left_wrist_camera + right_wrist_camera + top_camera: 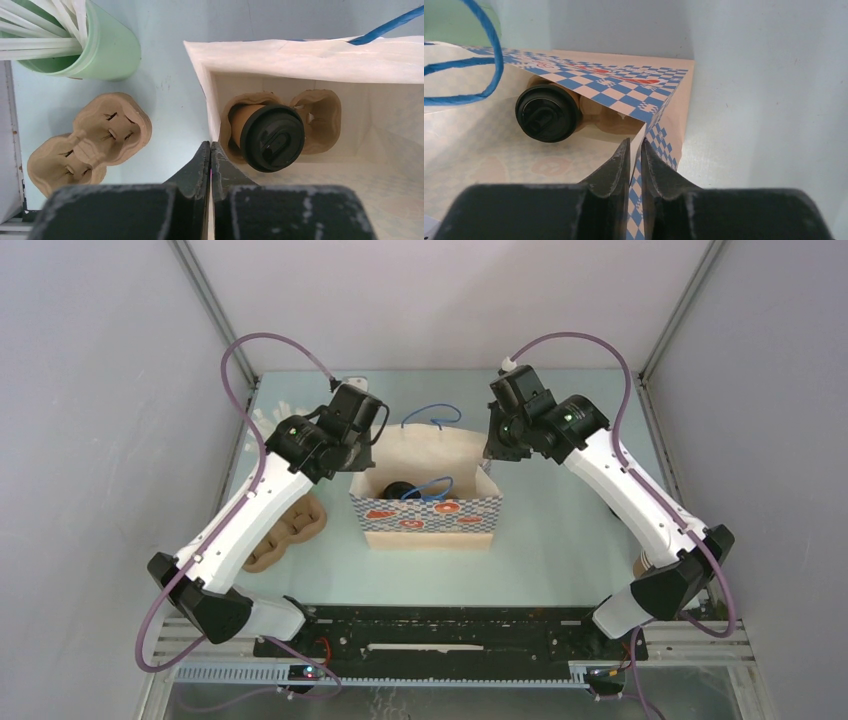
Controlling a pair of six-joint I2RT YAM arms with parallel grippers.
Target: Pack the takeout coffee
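**Both ends of the bag pinched: move the two arms as one**

Left wrist view: the left tool (pixel 210 150) is closed tight, and the left wall of the checkered paper bag (pixel 300 60) runs into the seam between its fingers, so it seems to have that rim pinched. The takeout coffee (pixel 272 137) already sits inside the bag, in the nearer pocket of a pulp cup carrier (pixel 320 117). A spare carrier (pixel 90 142) and a pale green cup of white sticks (pixel 100 50) stand outside on the desk (pixel 170 80).

Right wrist view: the right tool (pixel 636 150) is closed down to a sliver on the bag's checkered corner edge, with the paper between its fingers. The black lid shows deep inside, below the blue handle (pixel 494 50).

Top view: the tools hold opposite ends of the bag mouth, and the cup lies toward the left end.

The packing looks nearly finished; what remains seems to be handling the bag itself. To do that well:

- Keep both pinches level and move them together.
- Avoid pulling them apart, since thin paper tears at a corner.
- Keep the bag upright so the cup stays seated in its pocket.
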